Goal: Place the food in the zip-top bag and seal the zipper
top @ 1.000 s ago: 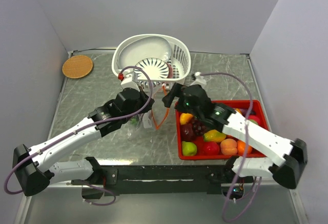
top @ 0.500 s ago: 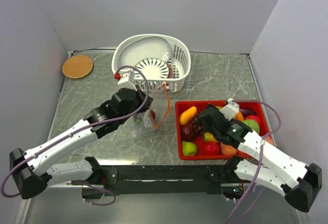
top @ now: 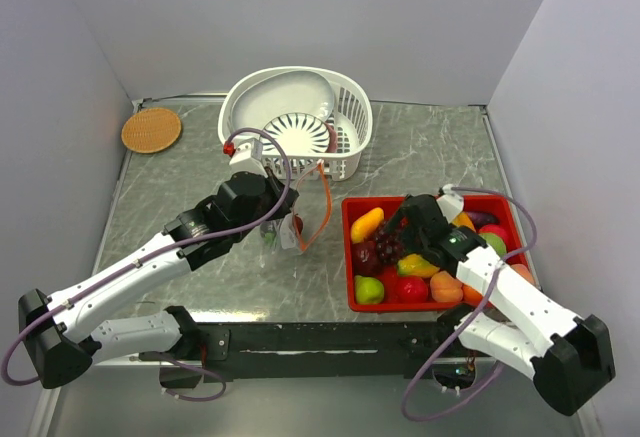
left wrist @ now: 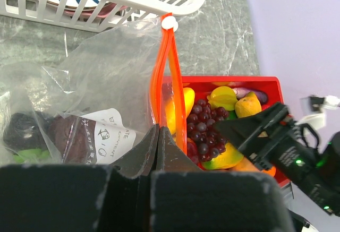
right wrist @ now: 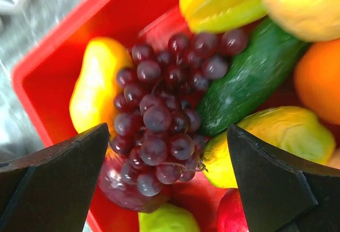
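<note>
Two grippers: left gripper (left wrist: 158, 136) pinches the bag (left wrist: 101, 78) at its zipper (left wrist: 162, 67); right gripper (right wrist: 167, 152) hangs spread wide over grapes (right wrist: 154, 118) in the tray (right wrist: 69, 35).

bright even light, soft shadows, sharp focus

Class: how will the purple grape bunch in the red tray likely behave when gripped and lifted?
The grape bunch looks glossy, so its rounded beads might slip from the right gripper. Its lumpy cluster shape probably won't roll. The green cucumber lying against it may shift as it lifts.
</note>
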You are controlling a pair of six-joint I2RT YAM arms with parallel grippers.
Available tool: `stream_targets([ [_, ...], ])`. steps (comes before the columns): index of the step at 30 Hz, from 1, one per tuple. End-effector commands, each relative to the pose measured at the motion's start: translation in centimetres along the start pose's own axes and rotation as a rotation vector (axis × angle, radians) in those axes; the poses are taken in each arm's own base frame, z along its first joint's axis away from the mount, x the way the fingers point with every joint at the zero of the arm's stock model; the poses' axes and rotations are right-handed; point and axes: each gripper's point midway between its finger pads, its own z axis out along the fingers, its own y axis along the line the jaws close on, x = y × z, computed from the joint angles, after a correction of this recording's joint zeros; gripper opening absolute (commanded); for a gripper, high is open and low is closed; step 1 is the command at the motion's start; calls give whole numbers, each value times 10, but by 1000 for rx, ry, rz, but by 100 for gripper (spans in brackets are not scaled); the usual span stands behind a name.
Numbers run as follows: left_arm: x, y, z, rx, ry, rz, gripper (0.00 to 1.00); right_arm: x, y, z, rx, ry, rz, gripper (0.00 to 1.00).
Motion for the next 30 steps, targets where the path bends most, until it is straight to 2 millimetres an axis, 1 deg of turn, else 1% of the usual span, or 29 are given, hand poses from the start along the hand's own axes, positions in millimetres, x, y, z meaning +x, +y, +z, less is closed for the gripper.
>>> stream_targets([
  [1,-13,-10,-6,39,-42,-6,1,12,18,5,-73,37,-37,100],
  [2,-13,-10,-6,38,-41,-8,1,17,17,7,-72,47,-42,100],
  [5,-12,-11,-5,38,-39,-8,1,23,23,11,-97,66,-45,100],
  [7,-12,-10,-4,35,-38,-8,1,28,25,14,-106,81,-54,98],
  [9,-11,-9,-2,30,-34,-7,1,31,28,16,-114,90,-59,93],
  [10,-10,-10,-2,30,-32,-6,1,33,26,19,-99,98,-68,92],
  [12,-9,-9,-1,28,-31,-3,1,32,23,19,-76,96,-72,90],
  [15,-10,-9,-1,26,-33,1,1,25,19,15,-65,68,-70,91],
  [19,-11,-10,-1,27,-34,4,1,12,14,-1,-76,16,-34,91],
  [20,-10,-10,0,27,-32,4,1,10,7,-2,-53,5,-20,91],
  [22,-9,-10,0,28,-29,5,1,6,5,-11,-72,-14,18,91],
  [23,-9,-10,0,28,-28,5,1,9,-1,-12,-57,-8,43,89],
  [24,-9,-10,1,30,-28,4,1,7,-3,-16,-71,-20,70,89],
  [25,-8,-10,1,28,-26,3,1,10,-7,-16,-66,-15,84,87],
  [26,-9,-11,1,32,-26,3,1,13,-11,-17,-61,-10,115,78],
  [27,-8,-11,1,32,-24,5,1,13,-12,-20,-75,-13,138,75],
  [28,-8,-11,1,33,-25,3,1,18,-18,-18,-63,-2,146,75],
  [30,-7,-11,2,35,-21,7,1,20,-23,-20,-66,-3,187,68],
])
